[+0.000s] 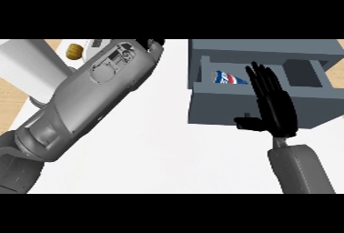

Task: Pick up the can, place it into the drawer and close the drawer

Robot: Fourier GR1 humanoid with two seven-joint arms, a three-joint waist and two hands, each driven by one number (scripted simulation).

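Already the can (228, 78) lies inside the open drawer (269, 113). Right hand (272, 107), fingers straight, rests against the drawer front; closing remains. Left hand (153, 43) mostly hidden, state unclear.

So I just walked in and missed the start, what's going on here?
The robot is putting a can away in a grey drawer. The can already lies in the open drawer, partly hidden by the right hand, which is open with straight fingers over the drawer. The left hand shows only at the top of the view, its forearm stretched across the white counter. The drawer is not yet closed.
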